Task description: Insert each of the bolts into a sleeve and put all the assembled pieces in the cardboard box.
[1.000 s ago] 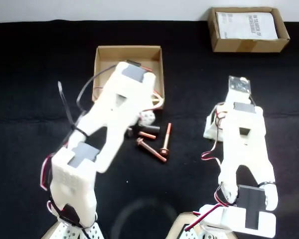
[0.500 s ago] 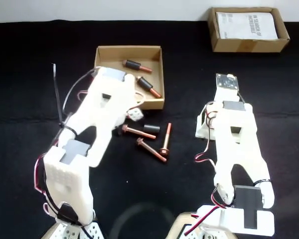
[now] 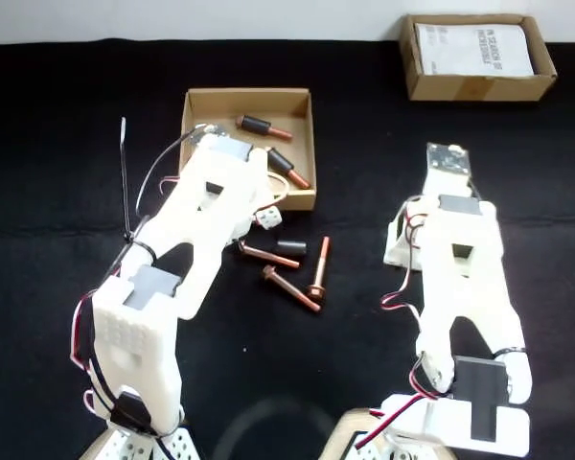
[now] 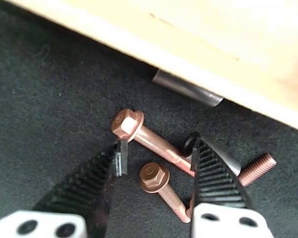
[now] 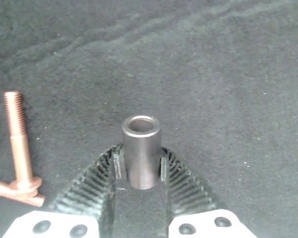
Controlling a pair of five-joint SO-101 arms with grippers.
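Beside the cardboard box (image 3: 247, 94), left end effector (image 4: 159, 151) spread over a bolt (image 4: 154, 177); right end effector (image 5: 141, 159) pinches a sleeve (image 5: 141, 144) upright, insertion-ready.

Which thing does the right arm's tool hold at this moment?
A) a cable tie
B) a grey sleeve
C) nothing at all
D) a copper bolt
B: the right wrist view shows the right tool shut on an upright grey sleeve, its open end up.
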